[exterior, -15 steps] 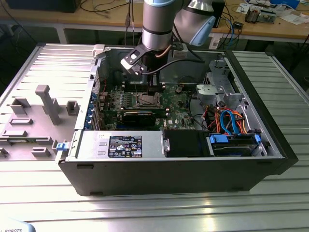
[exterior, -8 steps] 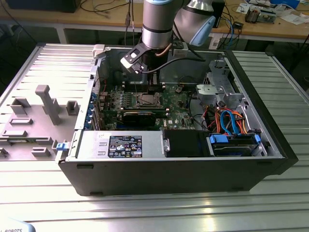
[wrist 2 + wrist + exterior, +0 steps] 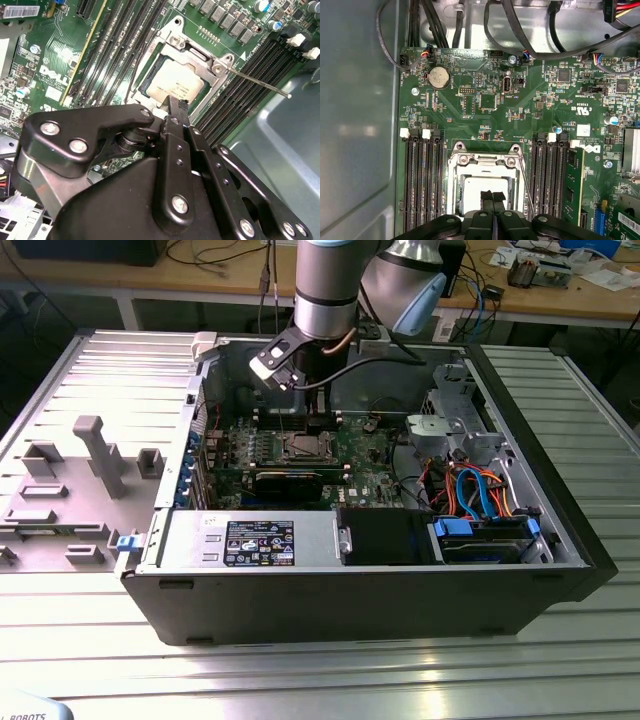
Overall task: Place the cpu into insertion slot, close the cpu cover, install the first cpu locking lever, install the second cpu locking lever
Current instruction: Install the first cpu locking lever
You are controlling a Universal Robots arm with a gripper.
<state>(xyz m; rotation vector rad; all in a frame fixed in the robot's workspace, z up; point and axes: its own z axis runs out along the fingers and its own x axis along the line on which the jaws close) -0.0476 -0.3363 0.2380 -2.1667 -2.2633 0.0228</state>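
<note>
The cpu (image 3: pixel 172 82) lies flat in the insertion slot (image 3: pixel 308 448) on the green motherboard, its grey-tan face showing through the window of the cpu cover (image 3: pixel 197 57). The silver cover (image 3: pixel 482 161) lies down over the cpu (image 3: pixel 475 186). One thin locking lever (image 3: pixel 260 84) juts out from the socket's corner over the memory slots. A second wire lever (image 3: pixel 140 60) runs along the opposite side. My gripper (image 3: pixel 175 104) is shut with nothing in it, its tip (image 3: pixel 492 196) just above the socket's edge. In the exterior view the gripper (image 3: pixel 318 425) hangs inside the open case.
Long black memory slots (image 3: pixel 422 185) flank the socket on both sides. A black card (image 3: pixel 288 480), a power supply (image 3: pixel 245 540) and a drive cage with orange and blue cables (image 3: pixel 480 495) stand nearby. The case walls (image 3: pixel 350 610) enclose everything. Grey fixtures (image 3: pixel 95 455) lie at the exterior view's left.
</note>
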